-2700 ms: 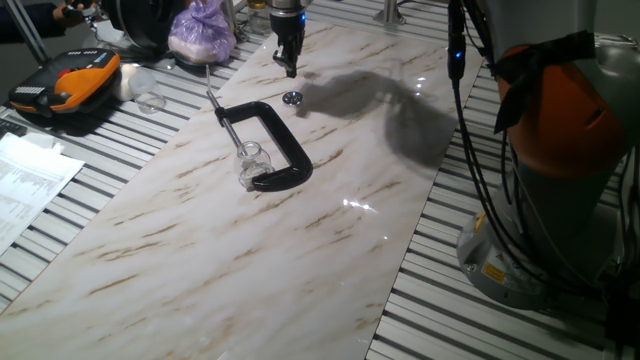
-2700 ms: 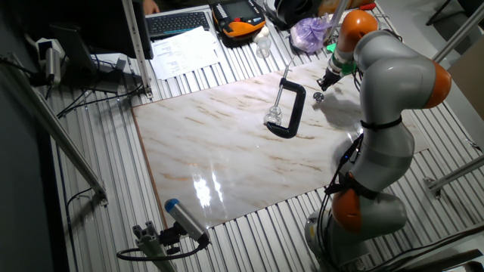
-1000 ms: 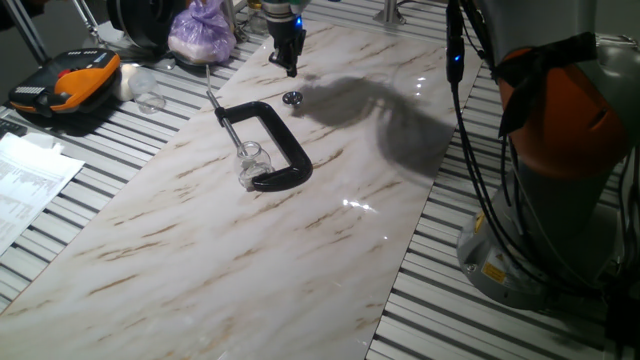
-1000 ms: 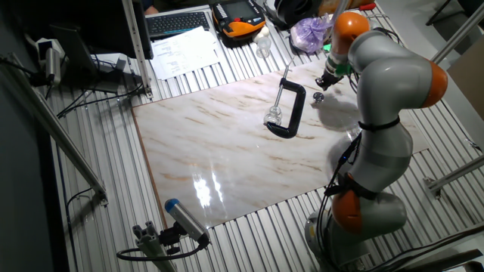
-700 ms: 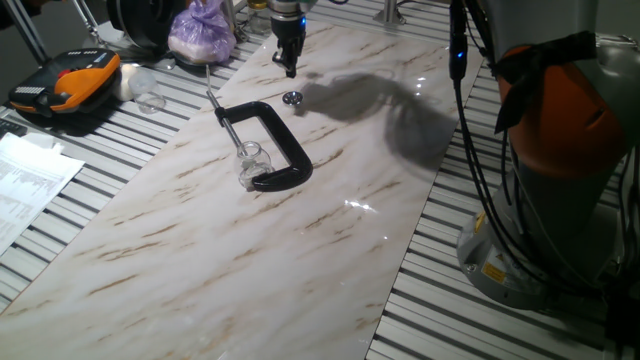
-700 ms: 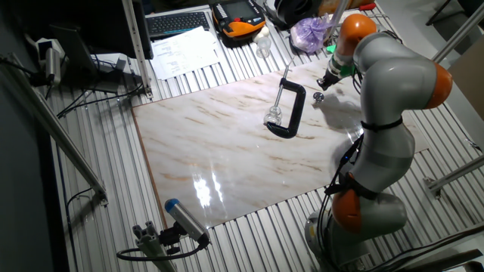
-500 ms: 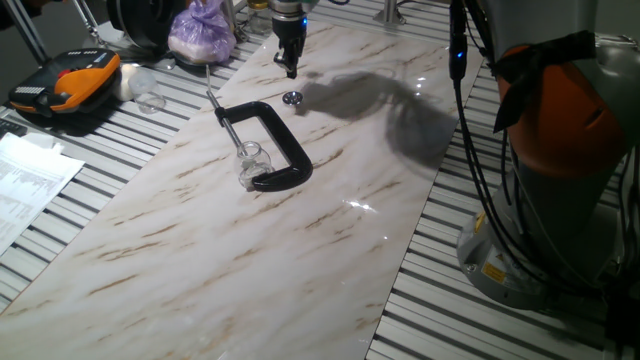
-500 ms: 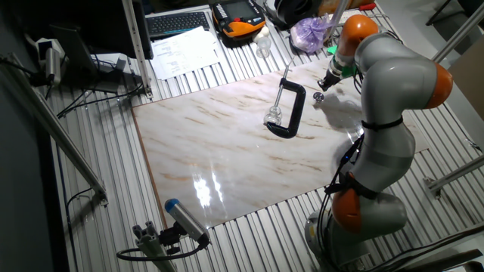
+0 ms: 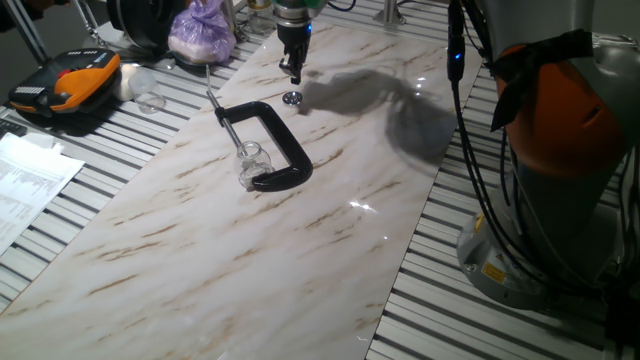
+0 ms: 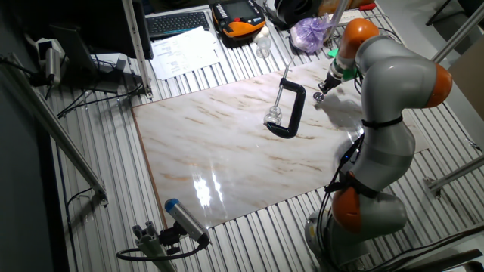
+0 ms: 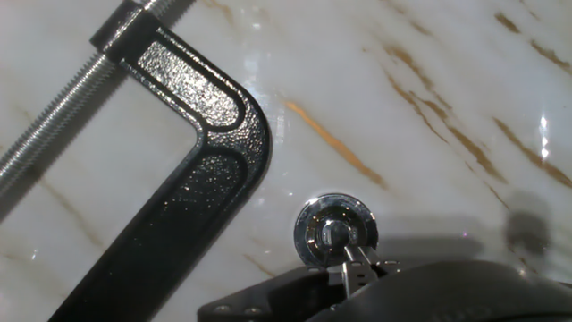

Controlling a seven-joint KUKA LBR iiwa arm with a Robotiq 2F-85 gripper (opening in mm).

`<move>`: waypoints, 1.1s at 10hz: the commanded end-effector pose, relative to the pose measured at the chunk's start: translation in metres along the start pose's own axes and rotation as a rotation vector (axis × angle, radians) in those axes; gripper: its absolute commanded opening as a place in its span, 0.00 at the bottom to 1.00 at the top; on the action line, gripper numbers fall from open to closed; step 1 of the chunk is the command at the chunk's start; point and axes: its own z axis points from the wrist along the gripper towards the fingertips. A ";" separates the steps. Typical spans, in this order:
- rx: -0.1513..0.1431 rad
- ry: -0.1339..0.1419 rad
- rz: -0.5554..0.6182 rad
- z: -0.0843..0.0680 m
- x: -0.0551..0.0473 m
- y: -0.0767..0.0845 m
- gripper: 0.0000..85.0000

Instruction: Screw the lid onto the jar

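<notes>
Down on the marble, the lid is a shiny round cap; the pincer is shut.

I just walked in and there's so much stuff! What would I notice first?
Probably the big black clamp lying mid-table on the marble, squeezing a tiny glass jar. Next, the shiny lid on the marble just past the clamp's bend, with the robot's fingers poised right over it.

The lid lies on the marble tabletop directly beneath the fingertips of the gripper. The C-clamp lies beside them, holding the jar farther off.
</notes>
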 end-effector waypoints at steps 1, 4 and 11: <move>0.009 -0.001 0.001 0.000 0.000 0.000 0.20; 0.023 -0.003 0.004 0.000 0.000 0.000 0.40; 0.013 -0.012 -0.002 0.011 0.001 -0.006 0.60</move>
